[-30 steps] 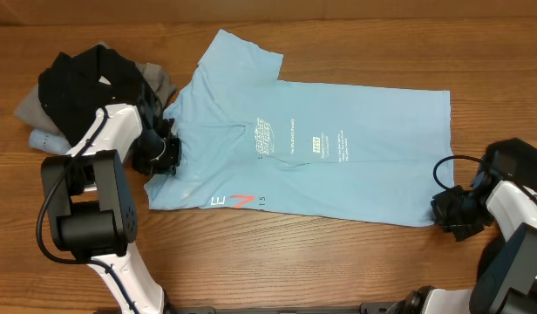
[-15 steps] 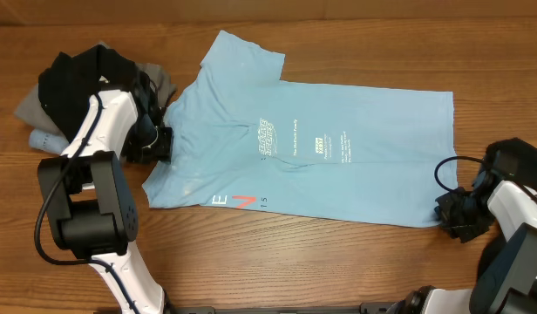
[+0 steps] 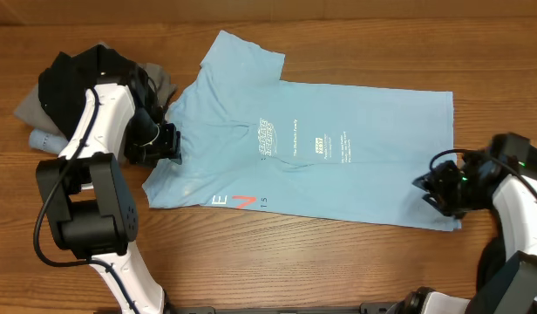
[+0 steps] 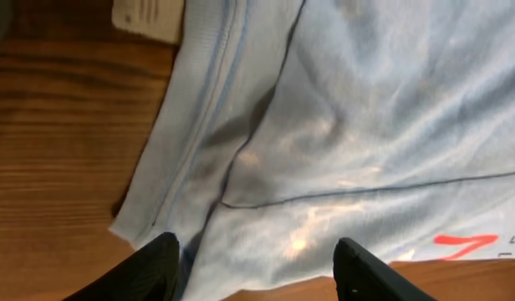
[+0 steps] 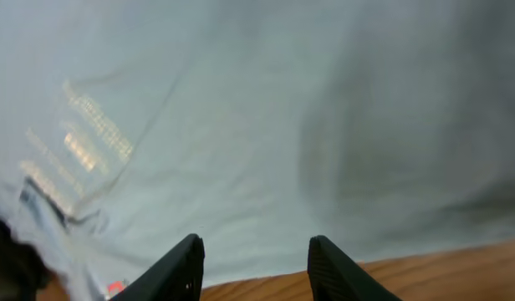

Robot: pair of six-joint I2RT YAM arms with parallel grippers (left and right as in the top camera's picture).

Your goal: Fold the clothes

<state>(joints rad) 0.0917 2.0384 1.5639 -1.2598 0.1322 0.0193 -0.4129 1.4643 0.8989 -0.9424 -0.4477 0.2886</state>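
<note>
While spread nearly flat across the middle of the overhead frame, lies sideways on the wooden table (image 3: 295,270): light blue T-shirt (image 3: 364,113), collar end toward the left, hem toward the right, one short sleeve (image 3: 247,57) pointing to the upper edge. At centre, white lettering (image 3: 295,144); near the lower left edge, a red mark (image 3: 242,202). Shallow creases around the print.

In the upper left of the frame, a heap: black garment (image 3: 77,70) on top, grey fabric (image 3: 24,106) beneath, pale blue roll (image 3: 42,138) at the lower side. Whether touching the shirt or only beside it, cannot tell.

At the shirt's left edge, middle left of the frame: left gripper (image 3: 166,144). Seen from the left wrist (image 4: 257,255), fingers well apart at the bottom of the frame, ribbed edge and seam (image 4: 366,191) lying loose below, nothing pinched. White label (image 4: 149,17) at the upper left there.

At the shirt's lower right corner, by the hem: right gripper (image 3: 428,187). Seen from the right wrist (image 5: 253,251), fingers parted, moderately wide, over smooth blue cloth, gripping nothing; bare wood along the bottom edge.
</note>
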